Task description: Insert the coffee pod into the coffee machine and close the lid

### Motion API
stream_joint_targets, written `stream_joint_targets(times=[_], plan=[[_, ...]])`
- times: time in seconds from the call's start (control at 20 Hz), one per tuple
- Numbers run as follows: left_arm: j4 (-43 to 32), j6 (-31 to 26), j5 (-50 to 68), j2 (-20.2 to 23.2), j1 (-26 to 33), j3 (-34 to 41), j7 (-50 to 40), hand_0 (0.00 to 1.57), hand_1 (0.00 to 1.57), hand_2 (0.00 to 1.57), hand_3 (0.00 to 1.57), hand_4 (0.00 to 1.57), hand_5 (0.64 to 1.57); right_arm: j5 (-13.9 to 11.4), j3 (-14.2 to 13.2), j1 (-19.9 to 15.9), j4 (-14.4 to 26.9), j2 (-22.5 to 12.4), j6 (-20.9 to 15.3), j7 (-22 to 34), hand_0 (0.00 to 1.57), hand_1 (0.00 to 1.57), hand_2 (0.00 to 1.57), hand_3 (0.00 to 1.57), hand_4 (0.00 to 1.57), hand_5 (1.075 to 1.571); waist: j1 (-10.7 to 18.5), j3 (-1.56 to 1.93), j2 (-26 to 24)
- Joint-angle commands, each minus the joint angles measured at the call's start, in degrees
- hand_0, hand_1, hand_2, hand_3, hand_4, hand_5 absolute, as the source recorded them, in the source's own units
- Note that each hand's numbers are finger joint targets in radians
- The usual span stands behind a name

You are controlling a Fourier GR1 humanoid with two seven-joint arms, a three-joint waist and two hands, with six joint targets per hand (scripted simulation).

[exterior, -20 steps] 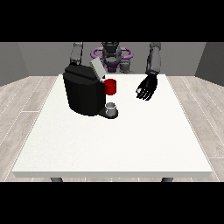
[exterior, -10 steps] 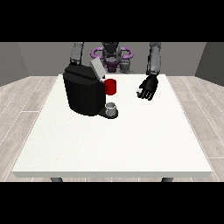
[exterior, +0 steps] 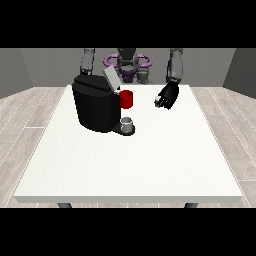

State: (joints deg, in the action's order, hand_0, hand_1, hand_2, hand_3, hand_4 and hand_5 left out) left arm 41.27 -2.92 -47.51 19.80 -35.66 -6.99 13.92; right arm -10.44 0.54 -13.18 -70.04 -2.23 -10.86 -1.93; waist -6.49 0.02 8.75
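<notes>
Coffee machine (exterior: 96, 107) sits on the counter (exterior: 130, 160), toward the view's left-back. Its lid (exterior: 111, 79) is tilted up, i.e. open. A red thing at the machine (exterior: 127, 99) shows on the side facing the hand. Below it, on the machine's base, a small grey thing (exterior: 128, 122); can't tell if that's the coffee pod or just a cup, so no firm call on where the pod is.

Hand at the view's right (exterior: 167, 96) hangs over the counter, near the machine's right side but apart from it, w/ a pale speck at its fingertips. Fingers look somewhat curled, but too small to say whether they hold anything: can't tell. Hand at the view's left isn't visible; only its arm shows behind the machine.

Progress, as a judgement: early-to-mid. Lid not yet closed, insertion not confirmed. Left to do: get the pod into the slot under the lid, then push the lid down.
</notes>
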Motion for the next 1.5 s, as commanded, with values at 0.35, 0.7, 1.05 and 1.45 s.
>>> stream_joint_targets(times=[0.35,0.7,1.05,1.45], plan=[[6.21,-16.90,3.11,-4.73,-7.43,-0.16,-5.77,1.37,1.37,1.38,1.33,0.50,1.571,0.49,-4.35,-2.19,9.93,-1.76,-1.01,-2.62,0.00,0.00,0.00,0.00,0.00,1.571,5.14,0.04,-6.90],[2.72,-13.15,2.64,-1.71,-9.99,4.79,-3.17,1.42,1.42,1.40,1.34,0.56,1.571,-2.11,1.82,-1.01,1.51,1.52,-0.64,0.62,0.00,0.00,0.00,0.00,0.00,1.571,-2.52,-0.03,-4.44],[4.37,-18.69,6.30,-0.25,-19.00,9.40,-6.22,1.38,1.38,1.40,1.38,0.52,1.571,2.19,-1.94,-3.81,1.34,0.16,1.81,-2.20,0.00,0.00,0.00,0.00,0.00,1.571,-4.29,-0.01,-2.82],[0.82,-23.62,8.24,2.63,-30.12,14.07,-13.92,1.26,1.26,1.29,1.27,0.49,1.571,0.27,0.30,-7.23,-2.19,0.53,1.46,0.88,0.00,0.00,0.00,0.00,0.00,1.571,-9.13,-0.01,-0.47]])
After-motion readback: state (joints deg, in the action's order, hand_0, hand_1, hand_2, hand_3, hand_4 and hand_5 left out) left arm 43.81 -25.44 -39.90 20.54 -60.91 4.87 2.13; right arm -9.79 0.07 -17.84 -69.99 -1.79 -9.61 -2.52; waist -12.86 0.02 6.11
